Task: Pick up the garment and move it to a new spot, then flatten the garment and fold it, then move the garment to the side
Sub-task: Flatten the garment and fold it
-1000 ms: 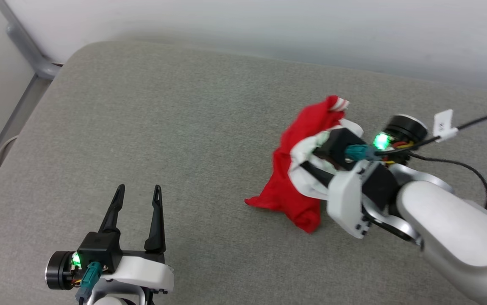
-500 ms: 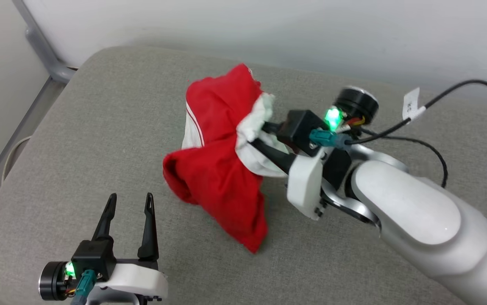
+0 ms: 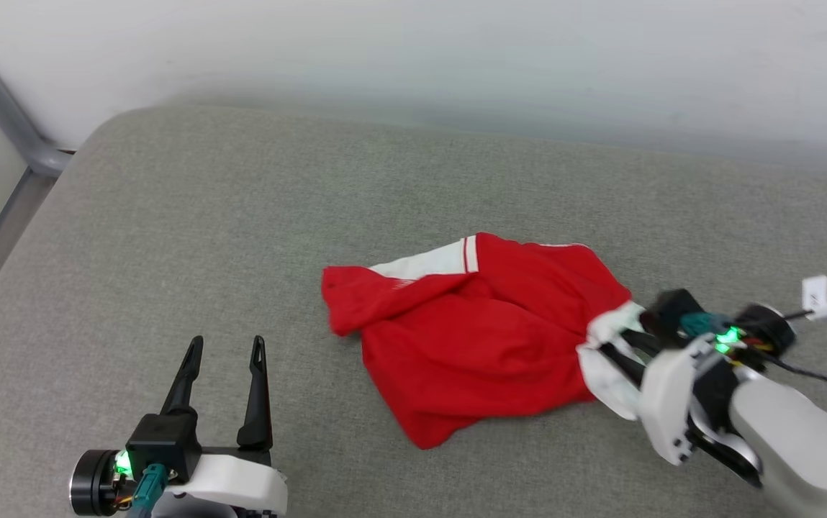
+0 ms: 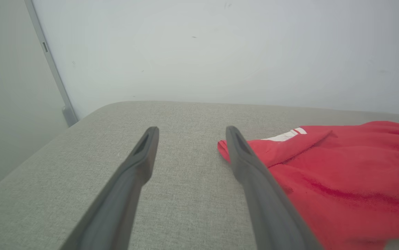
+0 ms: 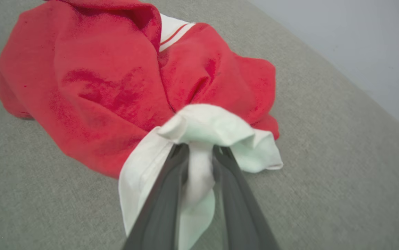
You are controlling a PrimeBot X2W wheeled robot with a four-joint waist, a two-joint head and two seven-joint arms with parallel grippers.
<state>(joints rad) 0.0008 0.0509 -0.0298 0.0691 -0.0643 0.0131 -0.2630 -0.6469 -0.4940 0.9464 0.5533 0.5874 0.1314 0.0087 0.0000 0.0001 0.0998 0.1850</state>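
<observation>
Grey woven fabric covers the broad padded cushion (image 3: 168, 237) that carries everything here, with a pale wall (image 3: 456, 57) behind it and a grey metal tube frame (image 3: 14, 126) at its far left corner. At the lower left of the head view the left end effector (image 3: 227, 339) hovers over bare cushion, its two long dark fingers spread apart with nothing between them; its wrist view shows the same empty gap (image 4: 192, 130), with the garment's nearest edge just beyond the right finger. To the right, near the middle of the cushion, lies the crumpled red jersey-style garment with white sleeves and red-white striped trim (image 3: 485, 338), rumpled and partly folded over itself, a white band with a red stripe showing along its far edge. No lettering can be made out. At the garment's right end, a bunched white sleeve (image 3: 604, 327) is pinched in the right end effector (image 3: 611, 345), whose fingers are closed tightly on the cloth (image 5: 201, 149). White fabric bulges over the fingertips and hangs between them, while the red body (image 5: 109, 80) spreads across the cushion beyond.
</observation>
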